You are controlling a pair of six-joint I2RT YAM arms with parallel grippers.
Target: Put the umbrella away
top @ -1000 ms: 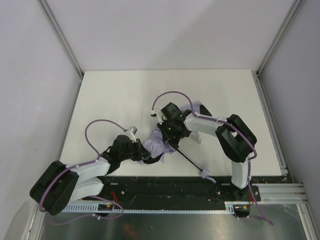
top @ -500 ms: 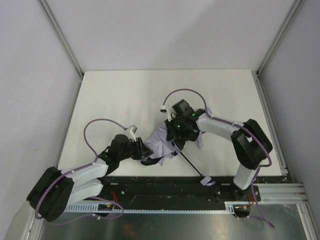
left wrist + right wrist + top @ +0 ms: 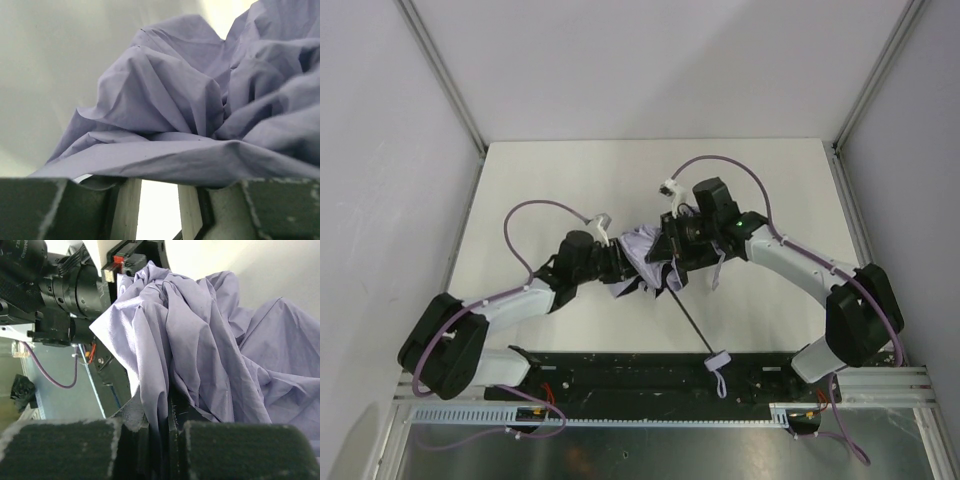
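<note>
1. Item and place: the umbrella (image 3: 640, 262) has its canopy (image 3: 170, 100) bunched in loose folds at mid-tabletop (image 3: 550, 180), directly between the two pincers.
2. Long axis: the black shaft (image 3: 688, 322) is extended and runs diagonally from the bunched cloth toward the near right. It ends at the handle (image 3: 717, 358), which lies over the black base rail (image 3: 620, 365).
3. The right pincer (image 3: 667, 258) is closed on a fold of canopy cloth. Its wrist view shows fabric drawn down into the slit between the pads.
4. The left pincer (image 3: 618, 264) is at the canopy's left flank with jaws partly apart and cloth draped over the tips. It is opening and grips nothing.
5. Governing relation (judgement): both pincers are at the canopy end, while the handle end lies free, well apart from both, on the right arm's side. Shortening the shaft would likely mean a push along that diagonal, handle toward canopy.
</note>
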